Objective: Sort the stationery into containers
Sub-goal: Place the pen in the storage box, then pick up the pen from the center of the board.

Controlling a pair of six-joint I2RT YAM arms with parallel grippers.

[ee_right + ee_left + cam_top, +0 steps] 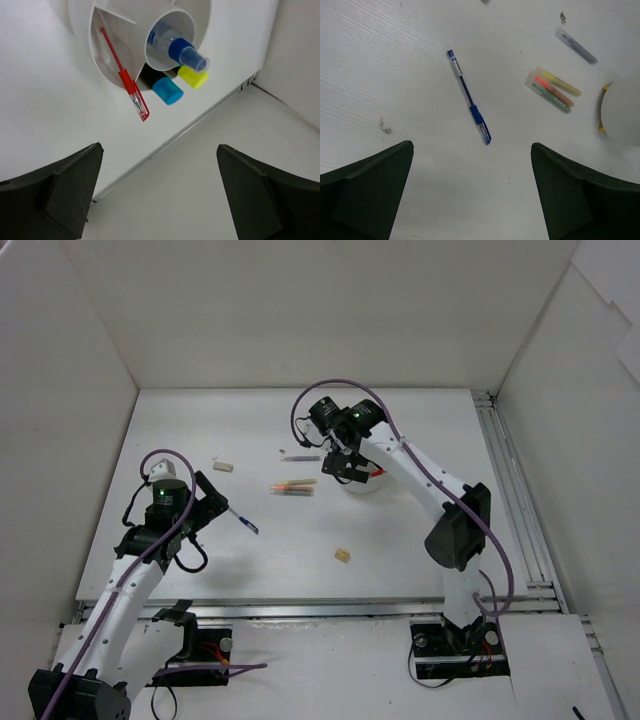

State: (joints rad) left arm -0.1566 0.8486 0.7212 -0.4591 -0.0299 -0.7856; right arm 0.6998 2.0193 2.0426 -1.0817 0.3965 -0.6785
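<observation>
Seen from above, two white robot arms reach over a white table [300, 565] walled in by white panels.

The left claw [472, 200] hangs released and empty, its two dark fingers spread wide at the bottom of its wrist view. A blue pen [469, 97] lies flat on the table just beyond the gap between the fingers, untouched and angled, with its clear cap end nearest the claw. Further on and to the right lies a bundle of pastel pencils [552, 91], side by side and touching one another. Past them is a slim purplish marker [576, 46], lying on its own. Nothing lies between the claw and the blue pen.

The right claw [157, 195] is also released and empty, with its fingers wide apart. It hovers close to the round white organizer [80, 20], which stands on the table to the right of the pencils. A clear marker [182, 50] with a blue cap stands in the organizer's central tube. Beside that tube are a yellow-capped highlighter [192, 77] and a blue-capped highlighter [167, 90]. A red pen [125, 82] leans out over the rim of an outer compartment.

Two small beige erasers lie loose on the table. One eraser [222, 466] is near the far left. The other eraser [343, 556] is nearer the arm bases, well apart from both claws.
</observation>
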